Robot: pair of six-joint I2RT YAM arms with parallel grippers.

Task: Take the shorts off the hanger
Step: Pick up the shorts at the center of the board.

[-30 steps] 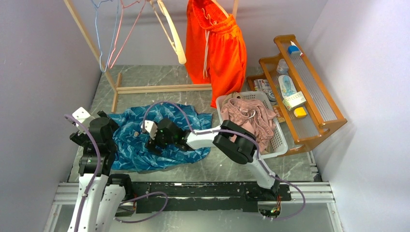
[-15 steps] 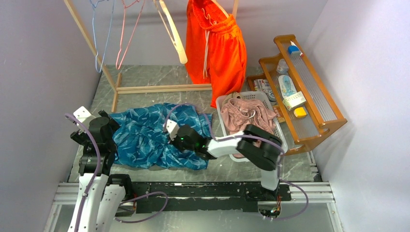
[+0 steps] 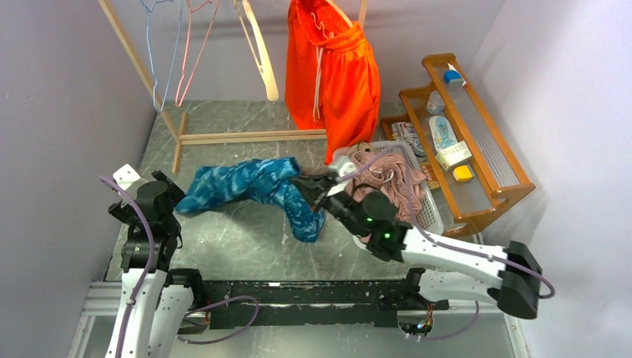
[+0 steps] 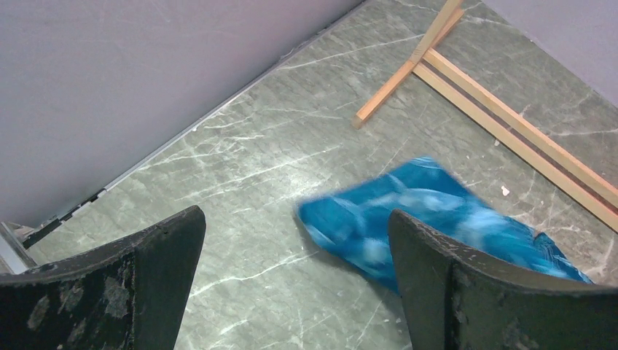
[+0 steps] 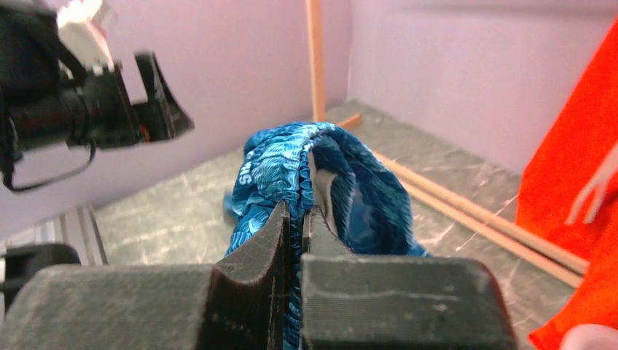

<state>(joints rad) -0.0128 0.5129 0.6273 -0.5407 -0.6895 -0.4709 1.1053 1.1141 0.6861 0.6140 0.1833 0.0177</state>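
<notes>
The blue leaf-patterned shorts (image 3: 246, 186) hang bunched between the floor and my right gripper (image 3: 307, 188). That gripper is shut on their gathered waistband (image 5: 291, 160), which is pinched at the fingertips of my right gripper (image 5: 297, 213). Their far end (image 4: 423, 219) trails on the floor in front of my left gripper (image 4: 295, 219). It stands wide open with nothing in it. The orange shorts (image 3: 332, 74) with a white cord hang from a hanger at the back. Pink shorts (image 3: 384, 183) lie in the white basket (image 3: 434, 224).
Bare blue and pink wire hangers (image 3: 160, 52) and a bare wooden hanger (image 3: 257, 52) hang on the wooden rack, whose base bar (image 3: 253, 136) lies across the floor. A wooden shelf (image 3: 477, 149) with small items stands right of the basket. Walls close in on the left and right.
My right gripper has shut on the blue shorts, lifted them and dragged them right toward the basket, bunching the flat fabric. The left arm has stayed put.
</notes>
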